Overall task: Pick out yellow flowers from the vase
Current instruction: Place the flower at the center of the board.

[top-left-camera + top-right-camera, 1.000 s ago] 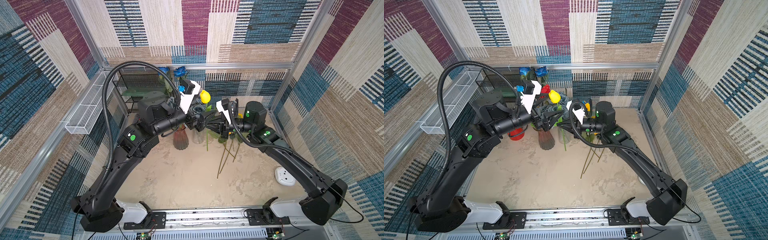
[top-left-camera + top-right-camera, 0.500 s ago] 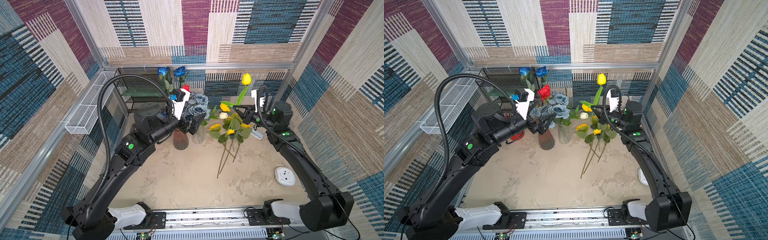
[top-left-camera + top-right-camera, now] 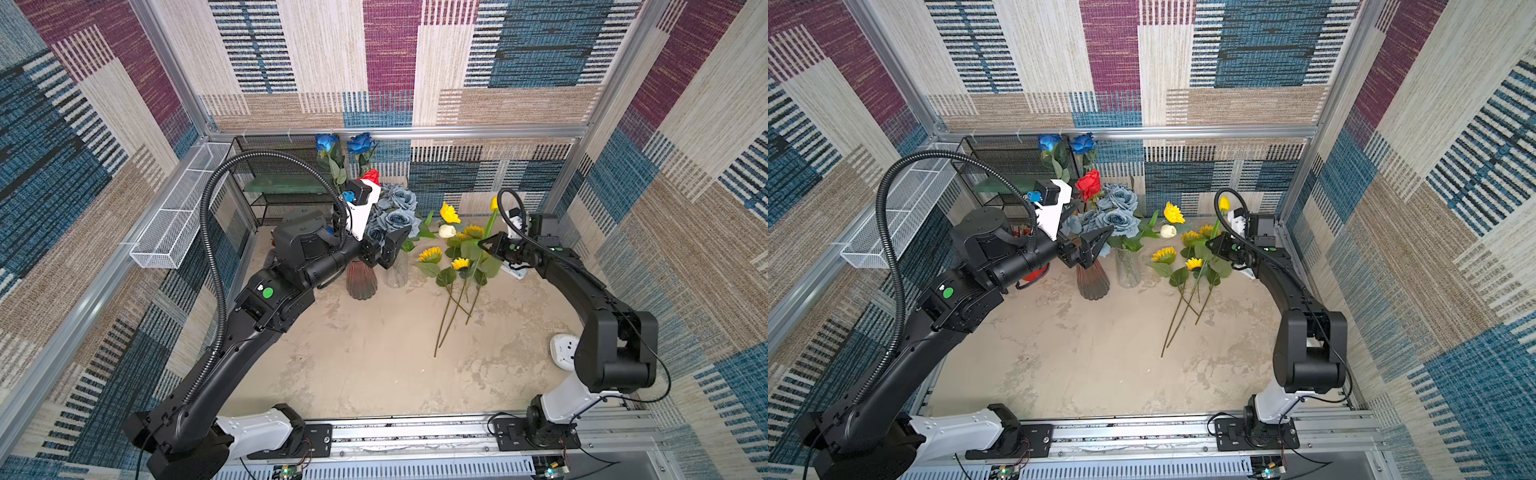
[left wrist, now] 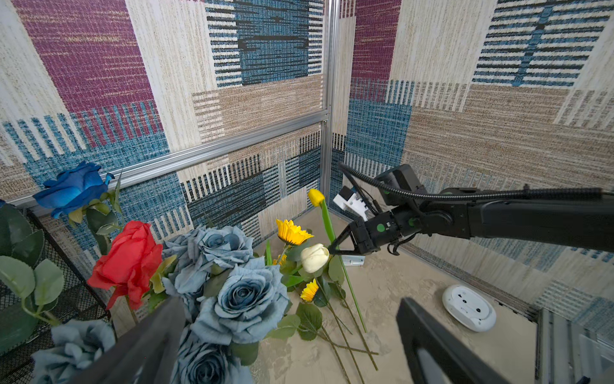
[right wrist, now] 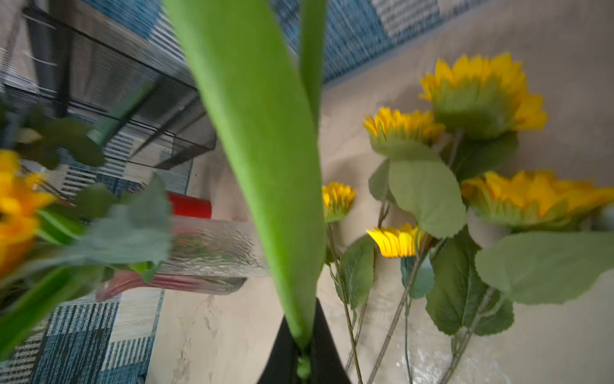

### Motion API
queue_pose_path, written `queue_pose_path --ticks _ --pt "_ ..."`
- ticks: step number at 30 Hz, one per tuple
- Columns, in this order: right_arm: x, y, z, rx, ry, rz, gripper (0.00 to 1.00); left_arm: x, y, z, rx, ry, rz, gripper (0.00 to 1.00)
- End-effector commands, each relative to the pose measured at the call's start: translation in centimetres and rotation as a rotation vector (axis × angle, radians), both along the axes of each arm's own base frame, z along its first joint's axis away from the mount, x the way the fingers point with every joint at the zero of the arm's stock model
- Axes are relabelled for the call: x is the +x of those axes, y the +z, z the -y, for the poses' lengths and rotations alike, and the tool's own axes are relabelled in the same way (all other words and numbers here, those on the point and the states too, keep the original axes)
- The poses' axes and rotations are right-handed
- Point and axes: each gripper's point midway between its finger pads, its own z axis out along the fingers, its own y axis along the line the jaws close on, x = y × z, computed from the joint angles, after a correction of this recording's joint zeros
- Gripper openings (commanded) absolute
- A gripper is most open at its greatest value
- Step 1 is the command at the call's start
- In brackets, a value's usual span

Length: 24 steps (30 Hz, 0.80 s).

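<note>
My right gripper [image 3: 483, 244] [image 3: 1211, 246] [image 5: 304, 362] is shut on the green stem of a yellow tulip [image 3: 493, 203] [image 3: 1224, 203] [image 4: 316, 196], held upright at the back right, above several sunflowers [image 3: 430, 254] [image 3: 1163, 254] [image 5: 398, 239] that lie on the table. A clear glass vase [image 3: 395, 270] [image 3: 1128, 270] holds grey-blue roses [image 4: 242, 296], one sunflower [image 3: 449, 212] [image 4: 292, 232] and a white tulip [image 4: 314, 257]. My left gripper [image 3: 384, 239] [image 3: 1090, 224] [image 4: 289, 301] stands open beside the roses, holding nothing.
A brown ribbed vase [image 3: 361, 282] with a red rose [image 3: 1089, 185] stands left of the glass one. A black wire shelf [image 3: 282, 178] and a red cup [image 3: 1032, 274] are at the back left. A white wire basket [image 3: 178, 224] hangs on the left wall. A white round device [image 3: 563, 349] lies right.
Both grippers were together over the vase. My right gripper has carried the yellow tulip away to the back right and lowered it. My left arm has barely moved.
</note>
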Motion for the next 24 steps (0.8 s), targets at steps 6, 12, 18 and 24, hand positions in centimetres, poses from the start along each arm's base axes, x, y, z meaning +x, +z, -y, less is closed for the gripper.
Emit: queue_pose_path --ticks 6,12,18,24 --pt "-0.8 -6.8 -3.0 -0.085 0.124 -0.183 0.04 0.0 1.1 0.2 -0.03 -0.009 0.024 0.99" --pt "-0.7 -8.5 -2.8 -0.096 0.106 -0.213 0.09 0.0 1.0 0.3 -0.026 -0.014 0.021 0.99" --pt "-0.8 -8.5 -2.8 -0.098 0.107 -0.217 0.34 0.4 1.0 0.5 -0.025 -0.011 0.02 0.99" --pt "-1.0 -7.8 -2.4 -0.102 0.089 -0.204 0.51 0.6 1.2 0.7 -0.023 -0.011 0.017 0.99"
